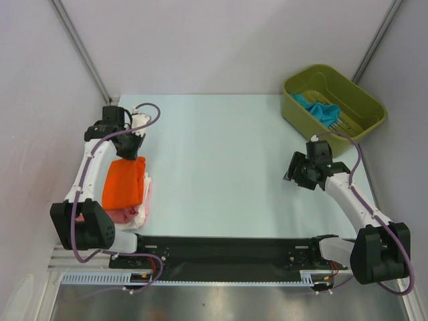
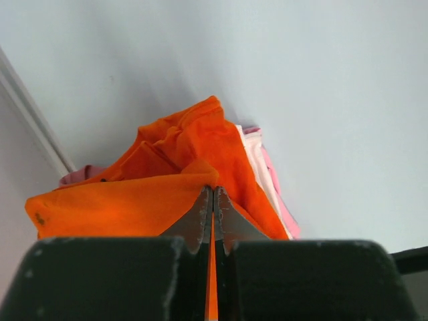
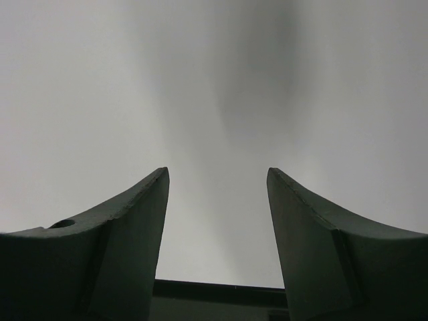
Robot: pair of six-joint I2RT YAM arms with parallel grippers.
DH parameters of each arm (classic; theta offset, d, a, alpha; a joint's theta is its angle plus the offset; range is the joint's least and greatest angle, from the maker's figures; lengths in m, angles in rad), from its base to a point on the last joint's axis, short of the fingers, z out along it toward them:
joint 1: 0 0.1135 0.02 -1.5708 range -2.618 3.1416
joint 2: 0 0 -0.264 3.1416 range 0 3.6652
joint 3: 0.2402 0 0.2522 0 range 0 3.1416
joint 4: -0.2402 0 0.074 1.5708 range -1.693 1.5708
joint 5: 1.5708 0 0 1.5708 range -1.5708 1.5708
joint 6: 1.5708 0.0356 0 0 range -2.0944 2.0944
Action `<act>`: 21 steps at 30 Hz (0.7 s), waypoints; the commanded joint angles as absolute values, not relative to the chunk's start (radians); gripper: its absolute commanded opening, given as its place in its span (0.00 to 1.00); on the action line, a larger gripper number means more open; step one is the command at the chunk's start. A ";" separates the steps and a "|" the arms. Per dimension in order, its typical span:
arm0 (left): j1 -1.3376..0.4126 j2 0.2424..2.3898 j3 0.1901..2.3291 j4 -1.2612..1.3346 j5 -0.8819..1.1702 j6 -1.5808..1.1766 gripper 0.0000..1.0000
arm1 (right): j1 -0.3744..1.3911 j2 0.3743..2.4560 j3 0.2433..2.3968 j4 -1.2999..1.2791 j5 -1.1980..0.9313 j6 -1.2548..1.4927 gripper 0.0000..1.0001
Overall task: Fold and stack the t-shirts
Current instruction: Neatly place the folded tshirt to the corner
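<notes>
We count 3 stacked, left end effector (image 2: 212, 192) clamped on the top orange shirt (image 1: 124, 182). The teal shirt (image 1: 319, 109) sits in the bin (image 1: 366, 101), right end effector (image 3: 217, 179) spread and empty.

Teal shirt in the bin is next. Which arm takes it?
Right, probably. The right gripper is open and empty, close beside the green bin holding the teal t-shirt. The left gripper is shut on the orange t-shirt atop the stack, across the table.
</notes>
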State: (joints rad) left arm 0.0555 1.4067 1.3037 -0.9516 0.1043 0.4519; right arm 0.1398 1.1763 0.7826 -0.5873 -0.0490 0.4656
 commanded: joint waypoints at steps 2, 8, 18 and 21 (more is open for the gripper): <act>0.023 1.422 1.286 -0.907 0.133 0.420 0.00 | 0.133 1.146 0.805 -0.592 -0.034 0.453 0.66; 0.008 1.474 1.255 -0.855 0.098 0.411 0.00 | 0.133 1.143 0.804 -0.597 -0.031 0.453 0.66; 0.008 1.529 1.262 -0.841 0.234 0.374 0.63 | 0.133 1.137 0.802 -0.606 -0.020 0.448 0.66; 0.008 1.496 1.278 -0.864 0.300 0.379 0.67 | 0.133 1.127 0.801 -0.611 -0.014 0.446 0.66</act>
